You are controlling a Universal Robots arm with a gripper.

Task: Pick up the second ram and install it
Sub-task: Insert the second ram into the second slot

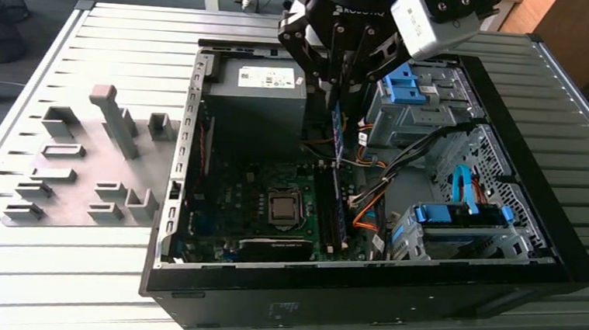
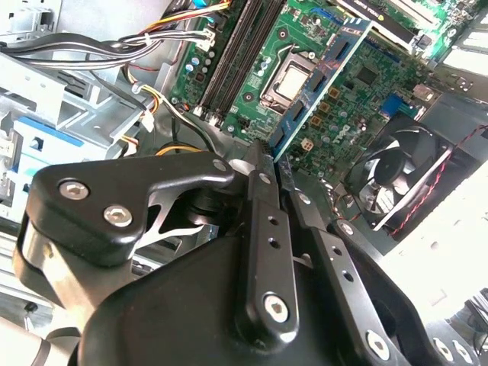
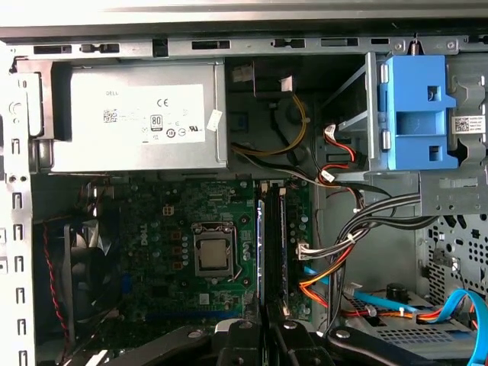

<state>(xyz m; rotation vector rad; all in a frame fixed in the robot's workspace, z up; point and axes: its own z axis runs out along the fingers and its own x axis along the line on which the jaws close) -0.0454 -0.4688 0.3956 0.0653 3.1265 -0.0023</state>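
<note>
gripper clamped on second ram | above motherboard slots | orange cables beside

Blue-green second ram, black end effector.

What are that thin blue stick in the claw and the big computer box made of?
The second ram, held in the gripper, looks like rigid blue circuit board: flat, thin, matte, with small parts. The case looks like bare sheet metal: grey, dull sheen, punched holes, folded edges.
</note>
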